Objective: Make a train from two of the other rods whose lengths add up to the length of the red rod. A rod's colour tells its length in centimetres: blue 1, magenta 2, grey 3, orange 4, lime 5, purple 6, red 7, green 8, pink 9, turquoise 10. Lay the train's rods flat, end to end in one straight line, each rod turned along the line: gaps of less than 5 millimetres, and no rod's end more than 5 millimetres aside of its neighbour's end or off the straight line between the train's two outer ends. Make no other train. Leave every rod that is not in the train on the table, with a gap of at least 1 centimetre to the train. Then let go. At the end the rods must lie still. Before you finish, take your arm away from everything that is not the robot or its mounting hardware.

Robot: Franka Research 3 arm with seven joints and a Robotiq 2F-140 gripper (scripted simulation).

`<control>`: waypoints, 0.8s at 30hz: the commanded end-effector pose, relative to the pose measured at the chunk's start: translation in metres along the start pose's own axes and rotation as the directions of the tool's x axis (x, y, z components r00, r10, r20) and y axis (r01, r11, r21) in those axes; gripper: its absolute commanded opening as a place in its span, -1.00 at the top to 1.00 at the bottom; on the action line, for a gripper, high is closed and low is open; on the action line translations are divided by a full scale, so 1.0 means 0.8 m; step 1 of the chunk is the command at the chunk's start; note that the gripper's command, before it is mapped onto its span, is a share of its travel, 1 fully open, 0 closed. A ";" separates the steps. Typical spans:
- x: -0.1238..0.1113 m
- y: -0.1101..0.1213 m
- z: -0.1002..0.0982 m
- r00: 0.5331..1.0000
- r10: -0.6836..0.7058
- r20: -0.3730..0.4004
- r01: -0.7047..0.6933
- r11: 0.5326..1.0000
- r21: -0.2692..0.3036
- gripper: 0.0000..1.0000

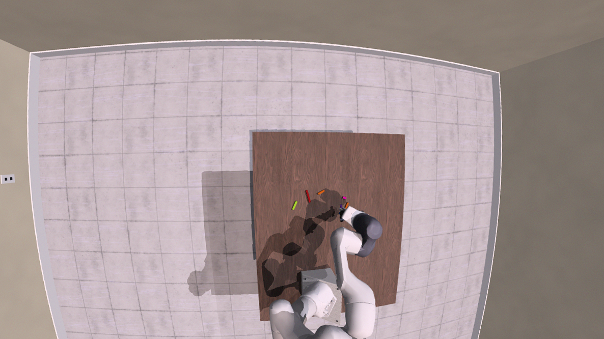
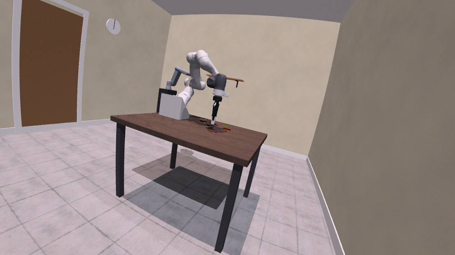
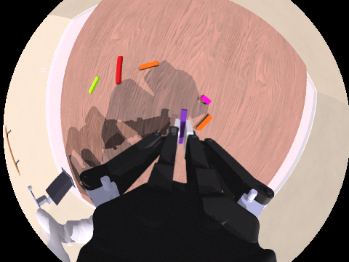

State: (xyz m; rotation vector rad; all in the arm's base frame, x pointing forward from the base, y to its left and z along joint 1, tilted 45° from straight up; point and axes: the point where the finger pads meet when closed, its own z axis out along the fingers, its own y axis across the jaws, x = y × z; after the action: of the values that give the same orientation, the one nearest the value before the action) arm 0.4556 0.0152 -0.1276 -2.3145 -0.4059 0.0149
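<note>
Wood table (image 2: 164, 129) in a tiled room. Gripper (image 3: 182, 135) pinches the purple rod (image 3: 182, 124) above the table. Just past it lie an orange rod (image 3: 203, 122) and magenta rod (image 3: 206, 99); farther off, lime (image 3: 94, 84), red (image 3: 118, 70), second orange (image 3: 148, 65).

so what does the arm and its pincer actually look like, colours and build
The arm is built of rounded glossy white links with a dark grey joint housing at the wrist, rising from a pale grey box-shaped base. The pincer is matt black, with two slim linkage fingers and pale silver-white pivot pins on its outer links. No loose cables or markings show.
</note>
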 end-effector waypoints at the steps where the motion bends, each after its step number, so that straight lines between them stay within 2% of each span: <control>1: 0.006 0.003 0.020 1.000 0.001 -0.013 -0.002 1.000 -0.010 0.94; 7: 0.006 0.004 0.044 1.000 0.001 -0.013 -0.002 1.000 -0.010 0.94; 24: 0.006 0.004 0.052 1.000 0.001 -0.013 -0.002 1.000 -0.010 0.94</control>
State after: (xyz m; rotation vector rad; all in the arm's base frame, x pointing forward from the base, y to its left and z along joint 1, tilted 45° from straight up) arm 0.4531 0.0442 -0.1576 -2.3189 -0.4090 0.0025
